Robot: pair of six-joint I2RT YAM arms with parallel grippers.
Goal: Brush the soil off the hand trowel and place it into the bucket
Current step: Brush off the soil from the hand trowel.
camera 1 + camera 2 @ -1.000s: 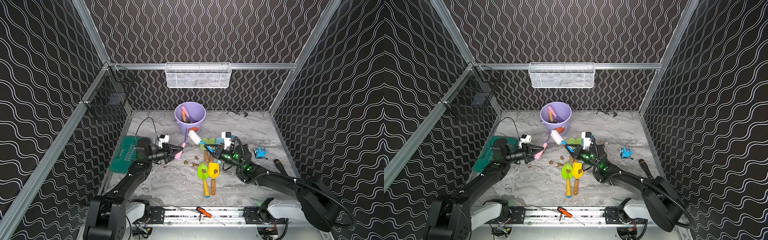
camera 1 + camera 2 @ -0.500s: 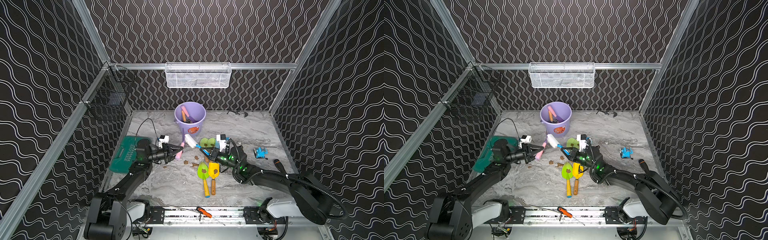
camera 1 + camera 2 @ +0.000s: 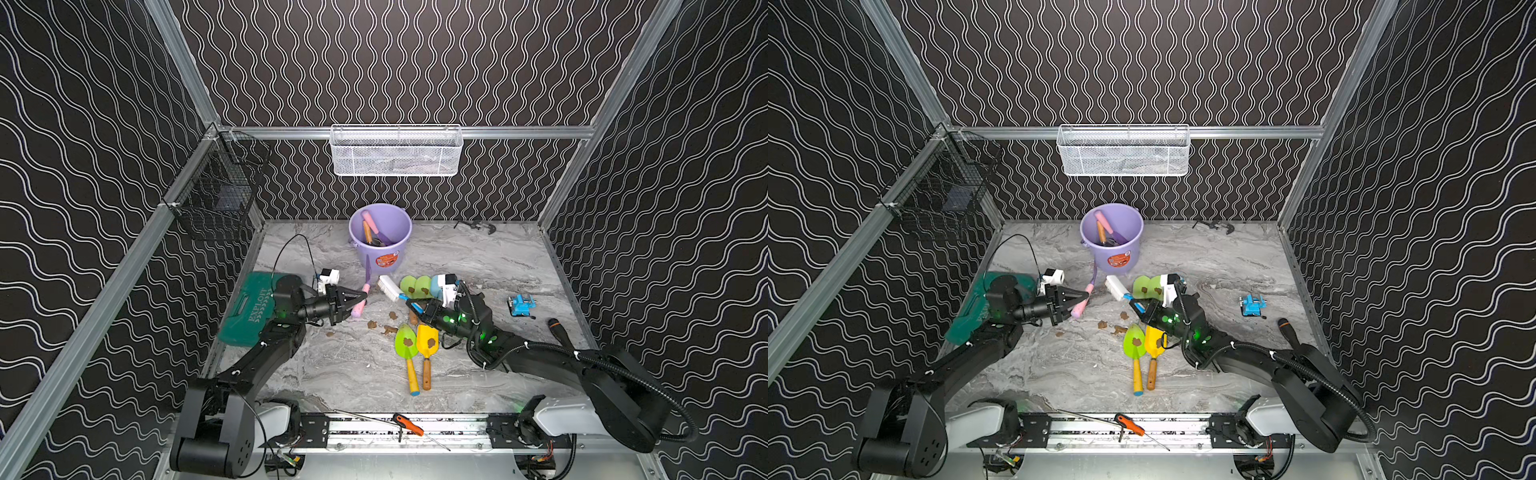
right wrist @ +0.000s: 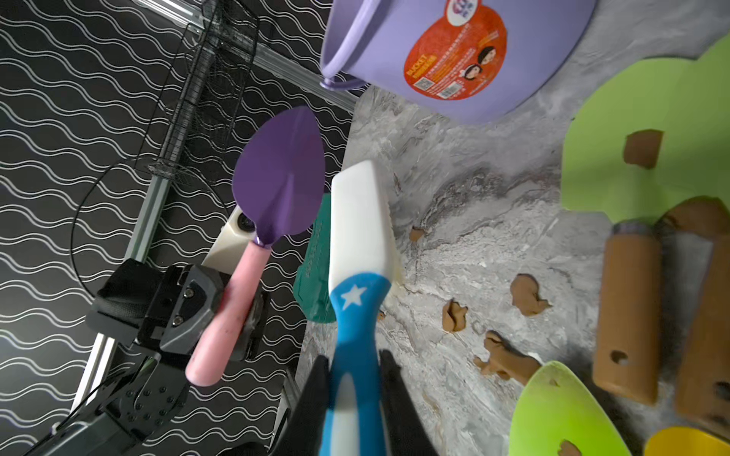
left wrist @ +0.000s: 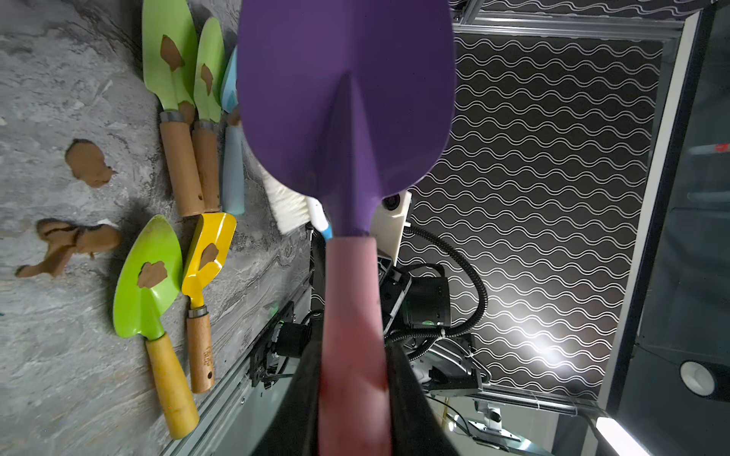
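Observation:
My left gripper (image 3: 358,297) (image 5: 353,357) is shut on the pink handle (image 5: 352,308) of a hand trowel (image 3: 360,302) (image 3: 1080,304). Its purple blade (image 5: 347,98) (image 4: 280,181) stands on edge above the floor with no soil showing on it. My right gripper (image 3: 415,308) (image 4: 352,367) is shut on the blue handle of a white brush (image 3: 388,287) (image 4: 361,213). The brush head is just beside the blade and apart from it. Brown soil (image 3: 390,330) (image 5: 87,162) clumps lie on the floor between the arms. The lavender bucket (image 3: 400,245) (image 4: 533,59) stands behind, with tools inside.
A green trowel (image 3: 405,343) and a yellow trowel (image 3: 427,340) with soil patches lie in front of the right gripper. Pale green trowels (image 3: 417,286) lie behind it. A green case (image 3: 253,307) is at the left, a blue vise (image 3: 521,305) at the right, and a white wire basket (image 3: 395,151) hangs on the back wall.
My right gripper has carried the brush lower, slightly farther from the trowel's blade. The left arm with the trowel has barely moved.

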